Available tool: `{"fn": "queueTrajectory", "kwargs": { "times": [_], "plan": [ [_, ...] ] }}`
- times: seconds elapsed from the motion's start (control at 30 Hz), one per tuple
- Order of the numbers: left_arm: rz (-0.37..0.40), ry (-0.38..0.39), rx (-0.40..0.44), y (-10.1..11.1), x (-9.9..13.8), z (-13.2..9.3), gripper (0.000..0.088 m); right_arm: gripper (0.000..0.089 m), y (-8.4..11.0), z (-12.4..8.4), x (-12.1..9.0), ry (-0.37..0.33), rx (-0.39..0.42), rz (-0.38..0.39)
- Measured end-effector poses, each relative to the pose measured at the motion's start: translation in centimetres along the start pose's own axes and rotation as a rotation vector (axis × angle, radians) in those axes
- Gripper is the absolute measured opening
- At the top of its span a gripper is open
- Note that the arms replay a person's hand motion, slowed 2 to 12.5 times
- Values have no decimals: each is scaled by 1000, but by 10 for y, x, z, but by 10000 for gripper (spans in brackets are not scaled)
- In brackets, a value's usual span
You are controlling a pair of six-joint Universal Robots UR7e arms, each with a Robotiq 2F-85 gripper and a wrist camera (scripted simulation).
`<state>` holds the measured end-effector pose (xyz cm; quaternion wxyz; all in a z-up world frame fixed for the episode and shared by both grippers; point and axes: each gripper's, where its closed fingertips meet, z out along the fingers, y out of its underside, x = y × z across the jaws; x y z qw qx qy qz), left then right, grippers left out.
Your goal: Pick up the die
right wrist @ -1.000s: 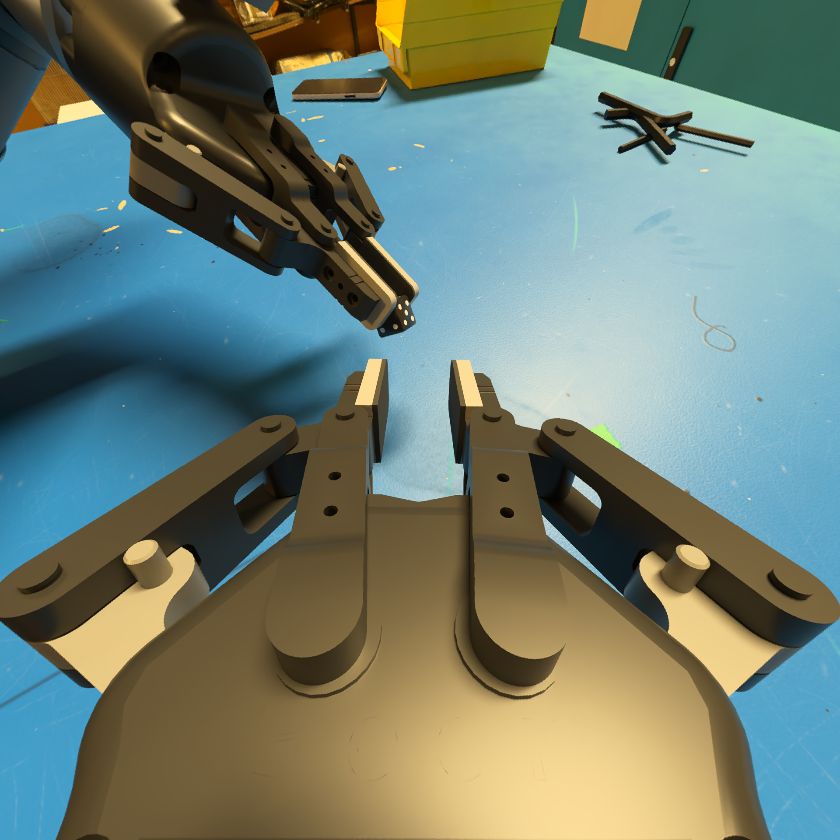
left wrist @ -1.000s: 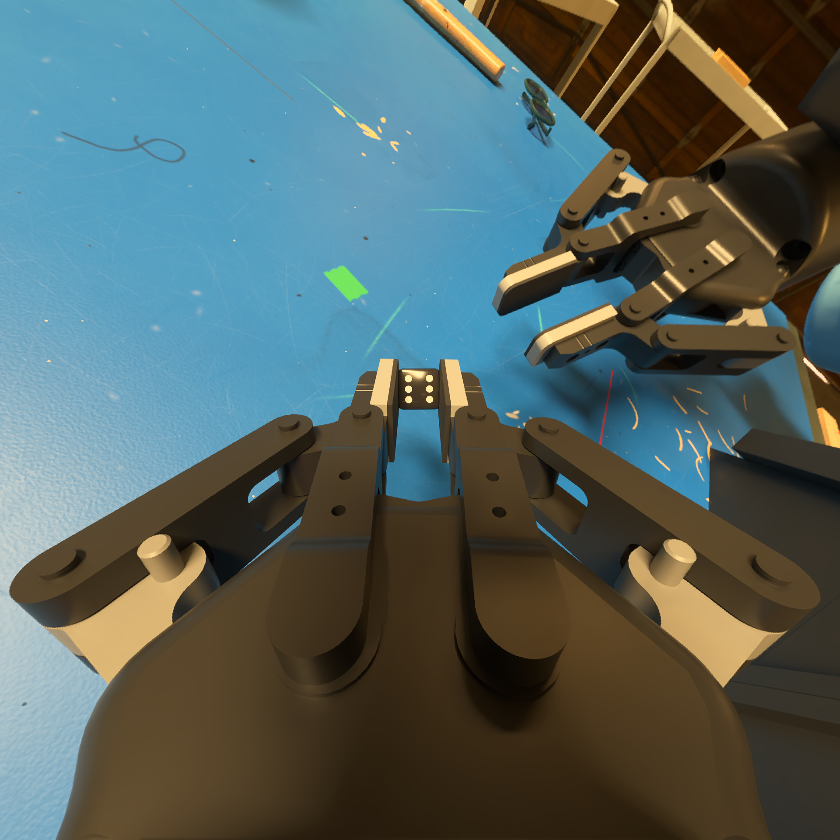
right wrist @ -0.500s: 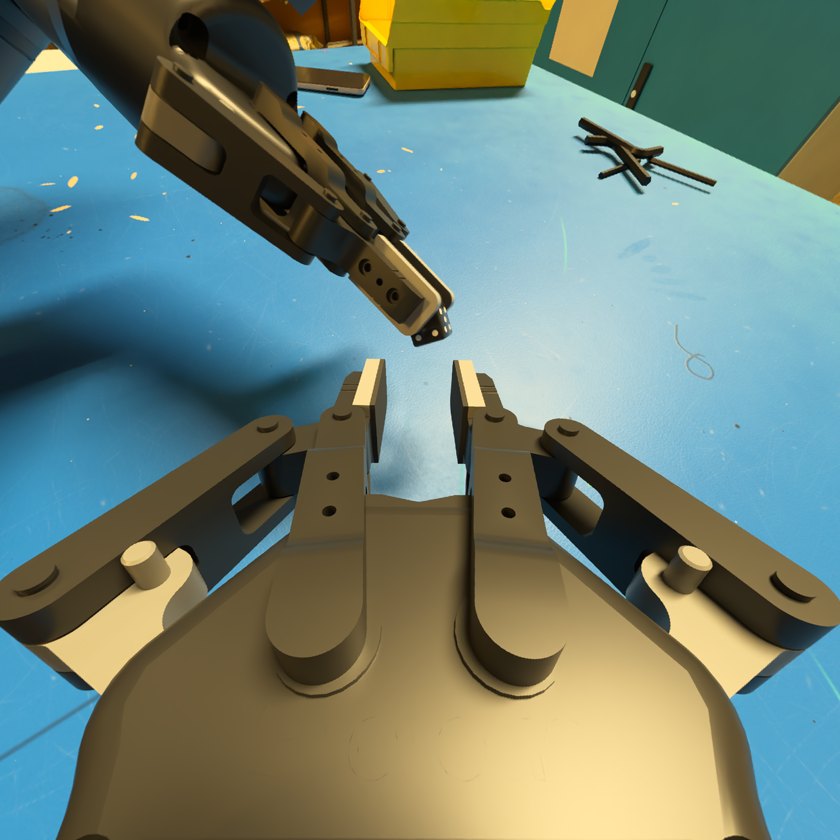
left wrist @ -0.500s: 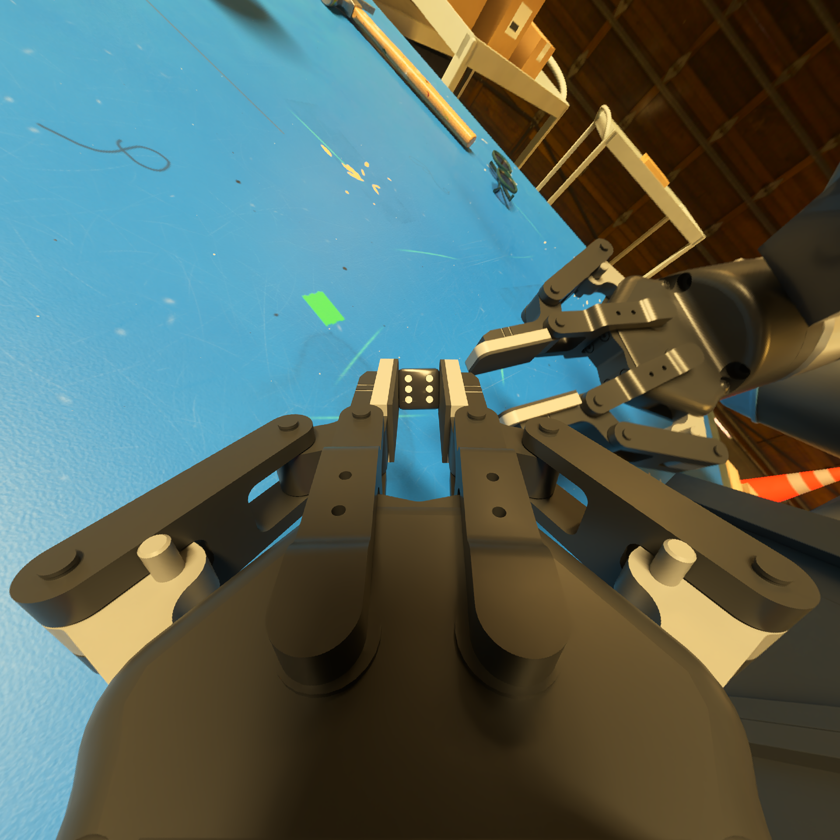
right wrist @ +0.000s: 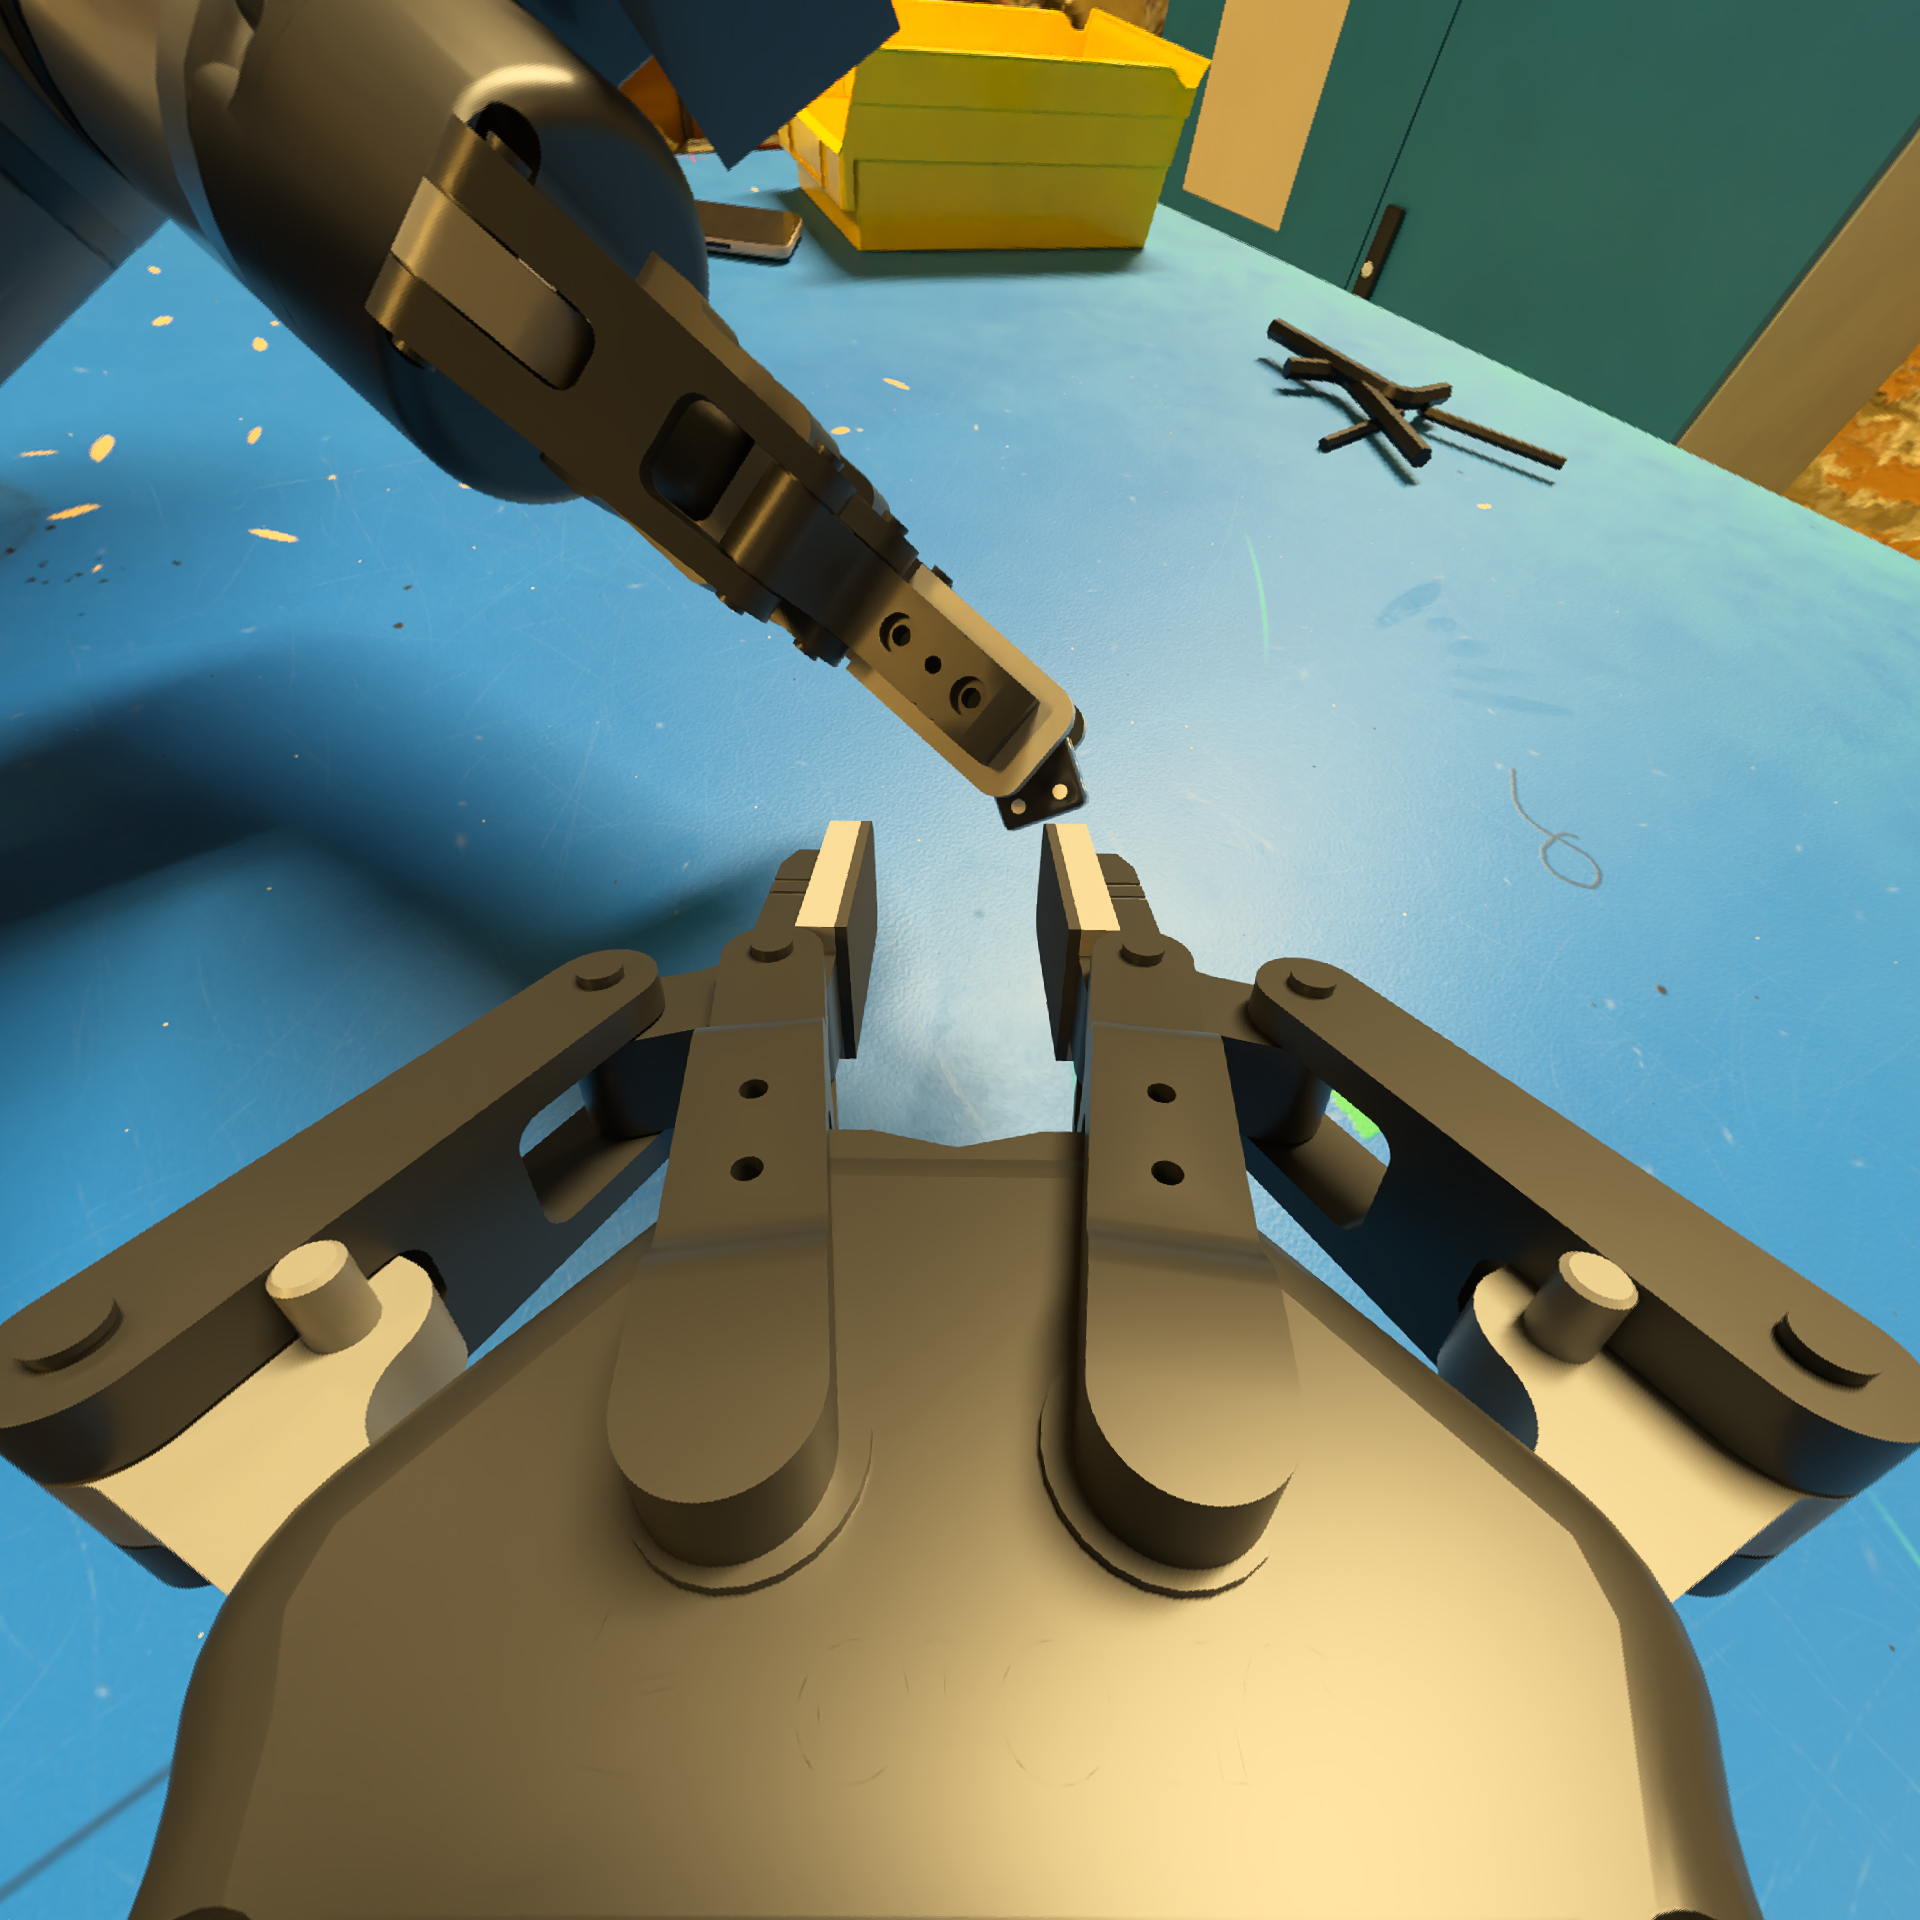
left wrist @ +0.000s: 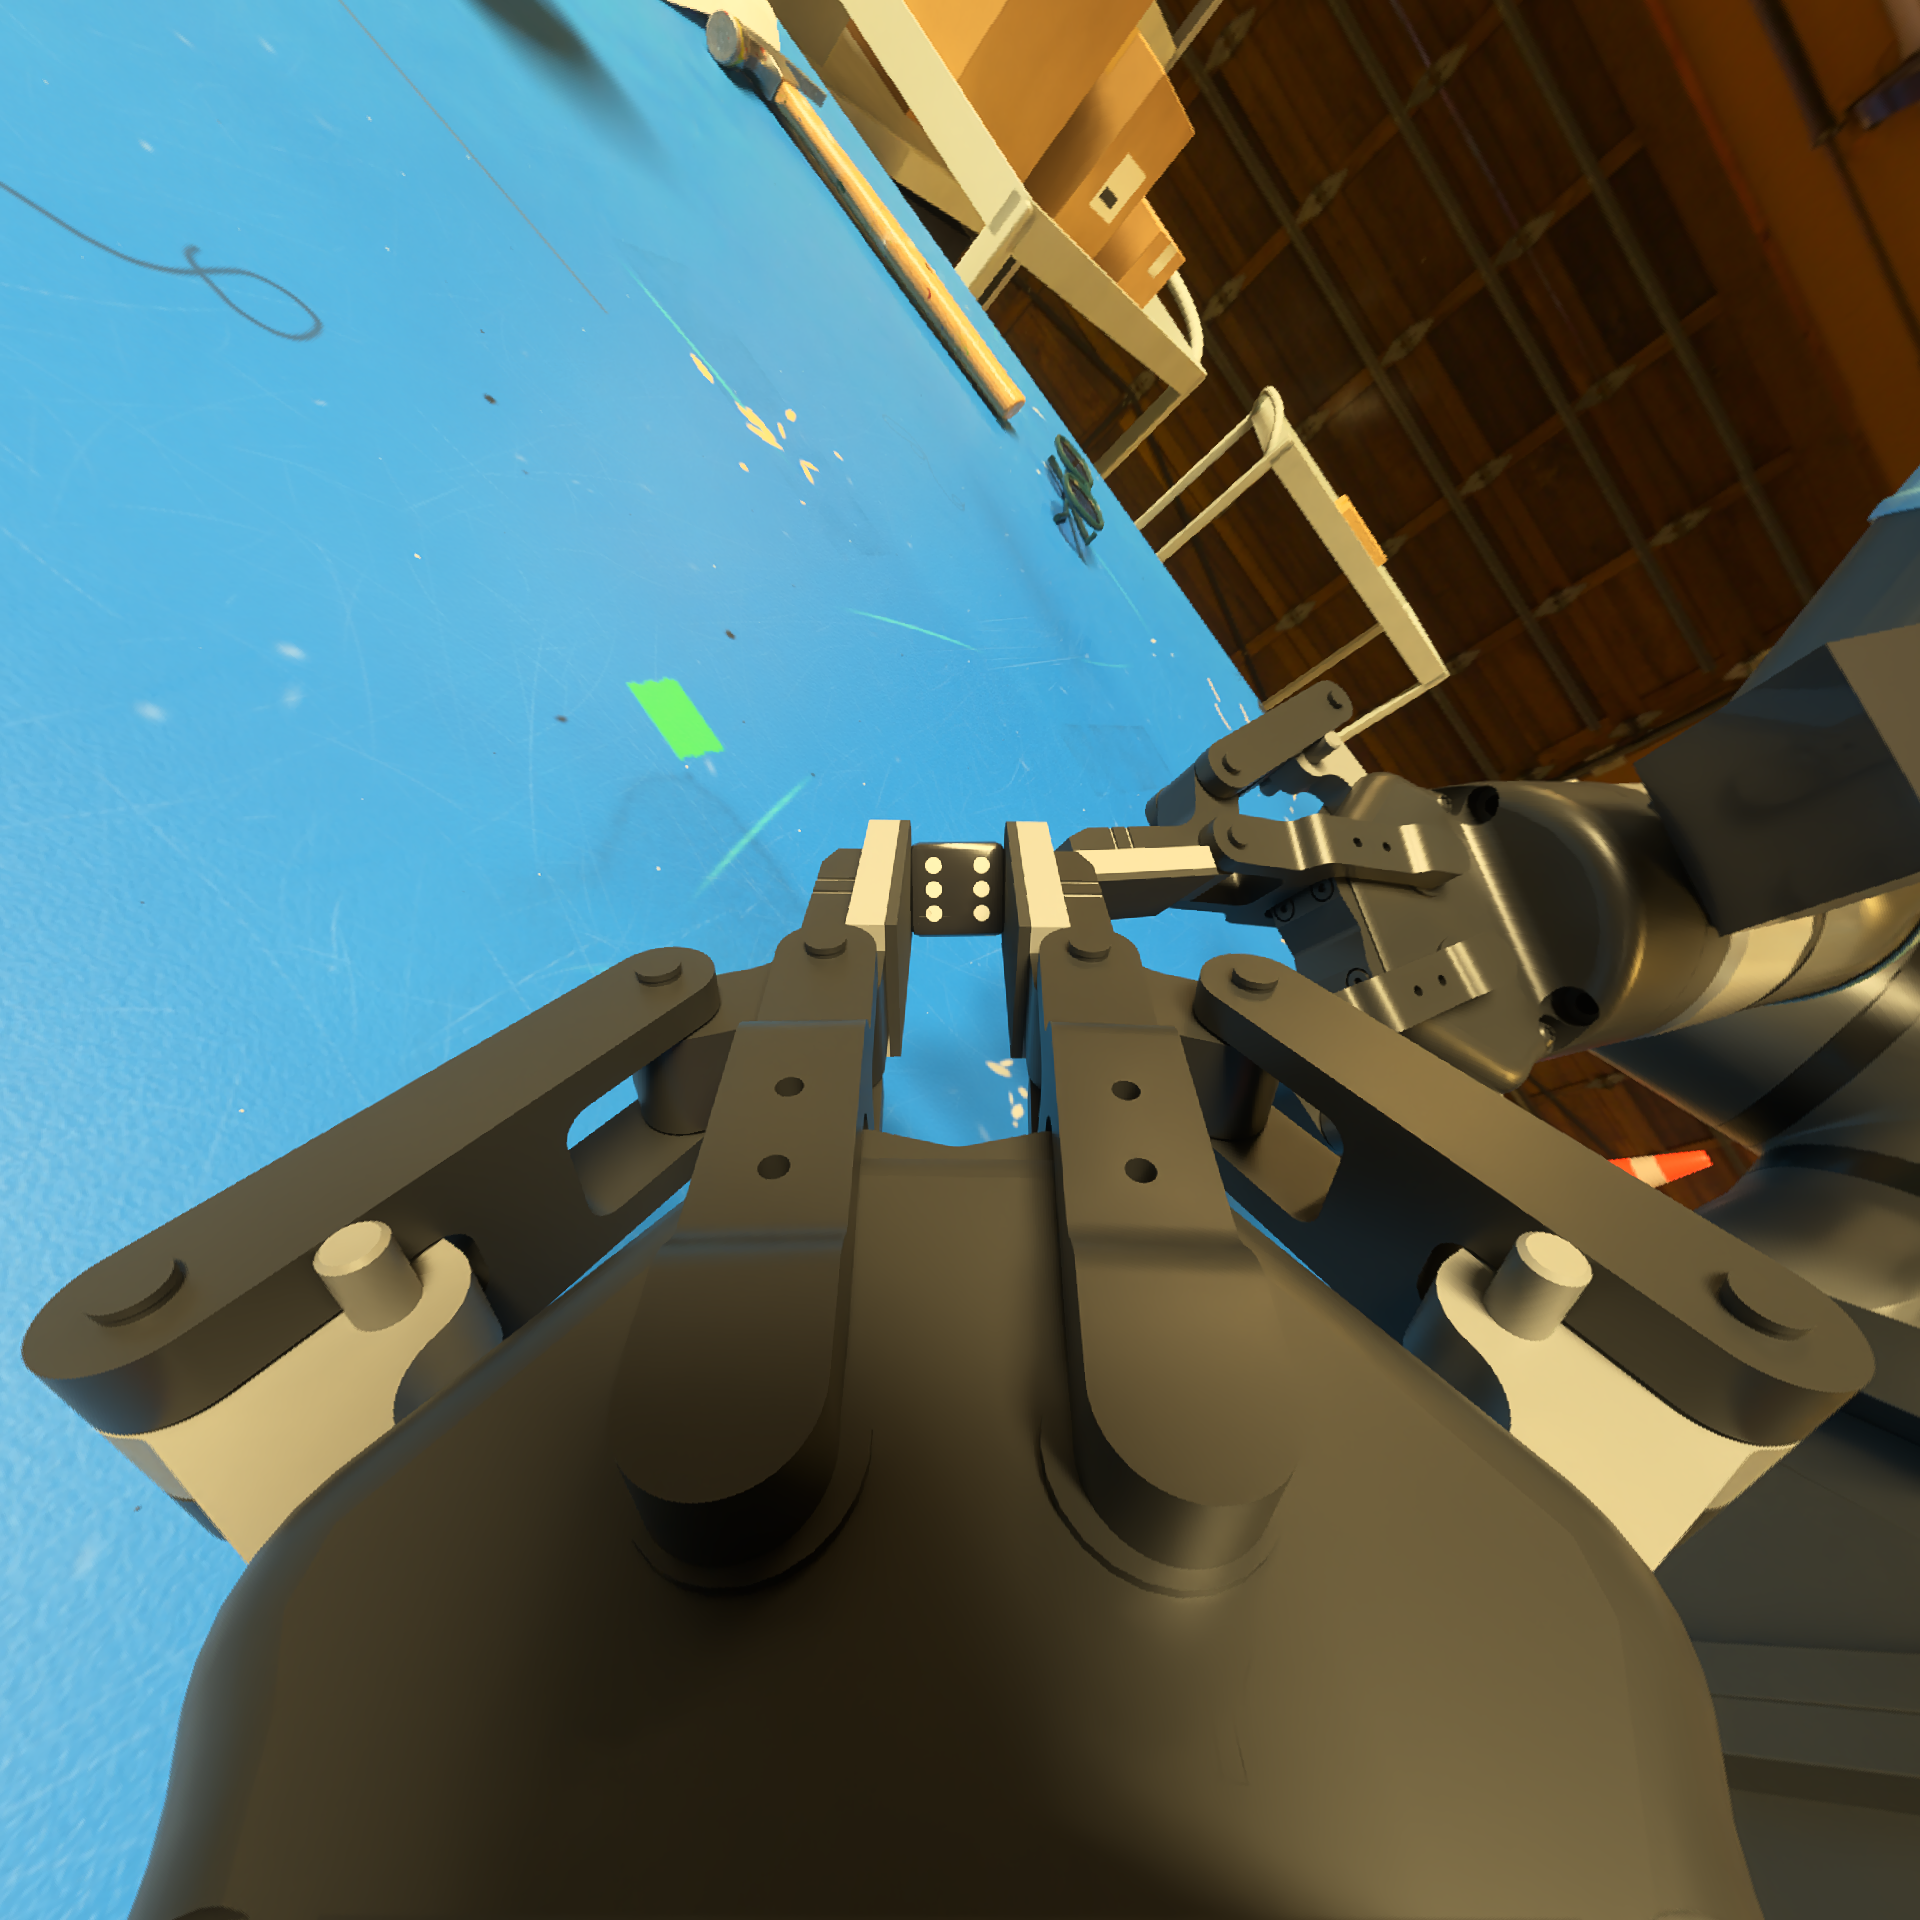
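now my left claw is pinching the black die between its two pale pads, one pad flat on each side, and the face with six white dots looks back at my left wrist camera. from my right wrist camera the die pokes out at the tip of my left claw, up in the air above the blue counter, with a dark shadow lying on the counter under the arm. my right claw is partly open with nothing between its pads, and its tips sit just beside the die, a little under it; i cannot tell if the right pad touches it. from the left wrist camera my right claw reaches in from the counter's right edge, and its pale pad is just beside my left claw's right finger. a small green patch lies on the counter past the die. a hammer lies along the far right edge. a yellow bin and a flat phone sit near the far edge in the right camera, and some black sticks lie toward the far right corner.
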<state>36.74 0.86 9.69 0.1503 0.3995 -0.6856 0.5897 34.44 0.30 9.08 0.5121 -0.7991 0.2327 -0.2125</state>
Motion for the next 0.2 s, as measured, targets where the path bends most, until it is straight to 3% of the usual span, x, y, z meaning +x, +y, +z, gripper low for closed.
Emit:
{"fn": "queueTrajectory", "kwargs": {
  "times": [0.2],
  "plan": [
    [-52,28,19,-1,1,1,158,285,-3,0,5,19,18,27]
  ]
}}
